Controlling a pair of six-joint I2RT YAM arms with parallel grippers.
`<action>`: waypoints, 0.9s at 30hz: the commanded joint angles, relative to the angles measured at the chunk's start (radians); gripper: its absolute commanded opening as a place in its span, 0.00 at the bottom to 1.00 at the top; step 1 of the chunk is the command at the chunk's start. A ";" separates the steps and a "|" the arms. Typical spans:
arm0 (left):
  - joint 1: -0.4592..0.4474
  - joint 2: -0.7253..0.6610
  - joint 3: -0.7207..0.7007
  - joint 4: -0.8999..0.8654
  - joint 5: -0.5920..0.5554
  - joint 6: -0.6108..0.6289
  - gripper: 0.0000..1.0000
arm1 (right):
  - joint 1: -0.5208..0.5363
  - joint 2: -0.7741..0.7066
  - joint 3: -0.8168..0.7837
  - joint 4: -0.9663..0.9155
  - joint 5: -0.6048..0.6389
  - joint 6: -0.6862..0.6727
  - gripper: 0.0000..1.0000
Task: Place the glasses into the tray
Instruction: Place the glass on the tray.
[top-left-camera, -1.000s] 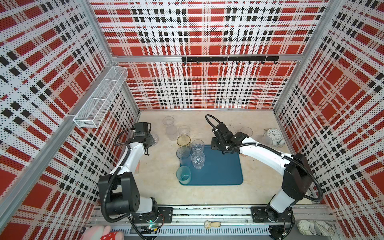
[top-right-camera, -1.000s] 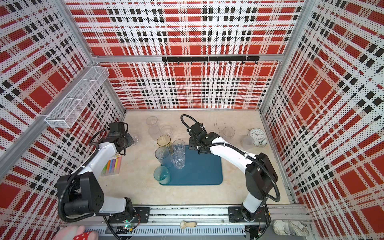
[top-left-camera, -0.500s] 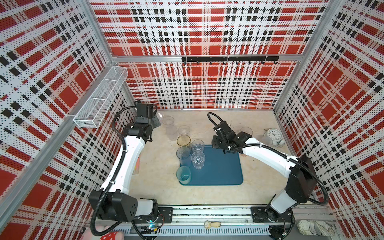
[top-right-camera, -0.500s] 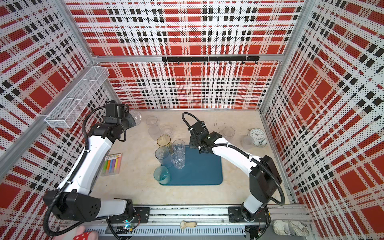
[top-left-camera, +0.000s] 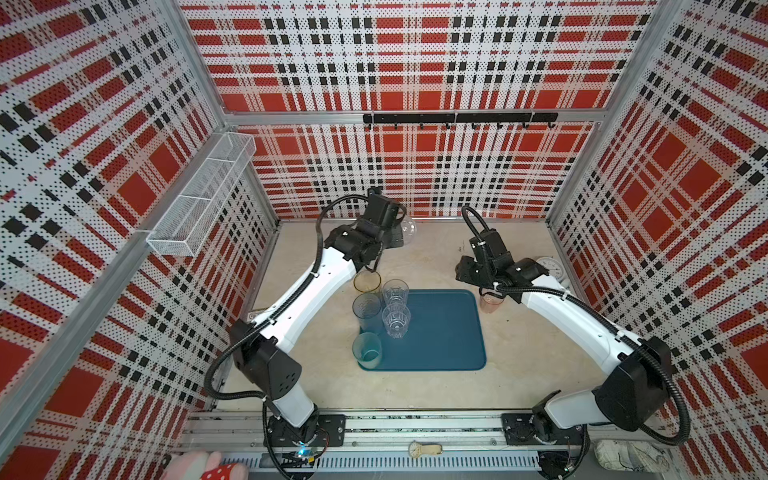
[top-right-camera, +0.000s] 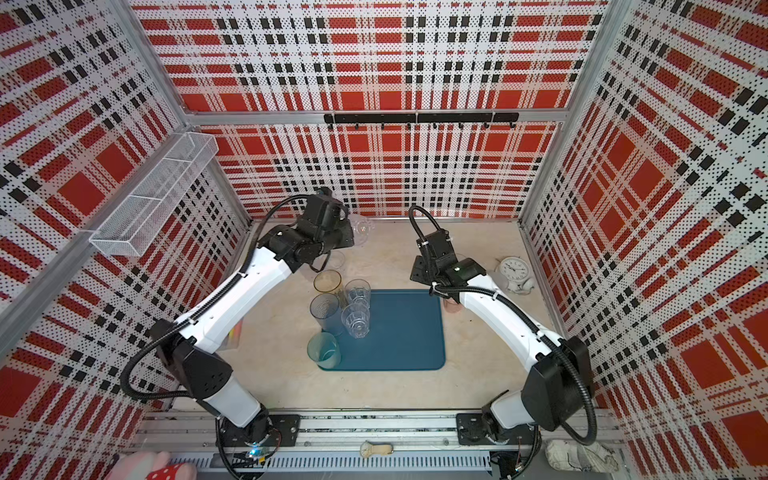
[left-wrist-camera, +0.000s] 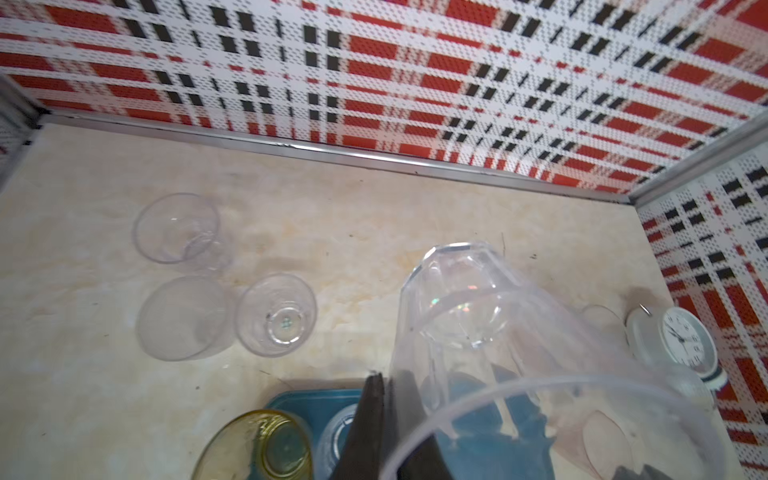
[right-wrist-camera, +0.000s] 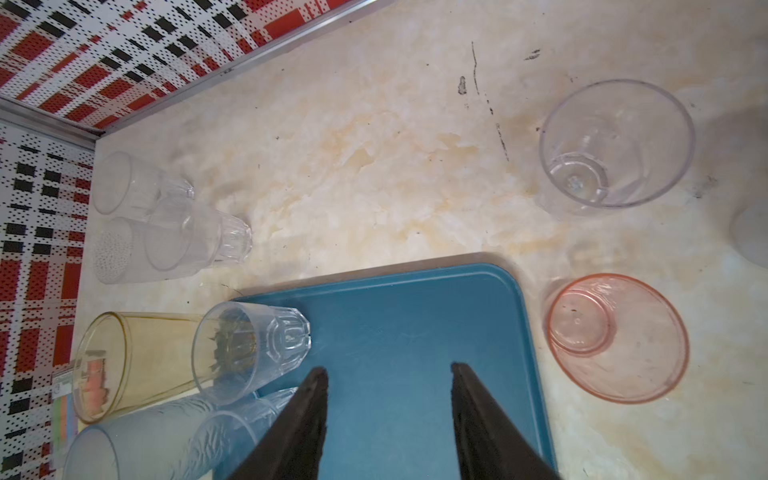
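The tray (top-left-camera: 436, 332), a flat teal-blue rectangle with rounded corners and a low rim, is seen lying at the middle of the bench (top-left-camera: 415, 386). On its near-left corner a teal glass (top-left-camera: 367, 351) is stood upright. Farther along the left edge a tall grey-blue glass (top-left-camera: 366, 309) and two clear faceted tumblers (top-left-camera: 396, 320) are gathered close together, all upright. A tall amber glass (top-left-camera: 367, 282) is found at the far-left corner; whether its base rests on the tray cannot be told.

A short pink glass (top-left-camera: 490, 301) is set on the bench just right of the tray's far-right corner. The right hand (right-wrist-camera: 388, 374) is held above the tray's far part, its fingers parted about halfway with nothing between them.

Farther right, a white alarm clock (top-left-camera: 550, 268) is placed by the wall. Three clear glasses (left-wrist-camera: 185, 318) are clustered on the far-left bench. Above the far bench, the left hand (left-wrist-camera: 384, 382) is pinched narrowly on the wall of a clear faceted glass (left-wrist-camera: 457, 299), which is carried tilted, base outward.
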 joint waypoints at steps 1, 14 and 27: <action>-0.060 0.054 0.048 0.046 0.024 -0.012 0.00 | -0.044 -0.035 -0.034 -0.031 -0.050 -0.014 0.51; -0.219 0.225 -0.105 0.150 0.188 -0.022 0.00 | -0.149 -0.068 -0.075 -0.118 -0.038 -0.055 0.52; -0.237 0.251 -0.188 0.106 0.214 0.021 0.02 | -0.125 -0.080 -0.147 -0.131 -0.134 -0.094 0.51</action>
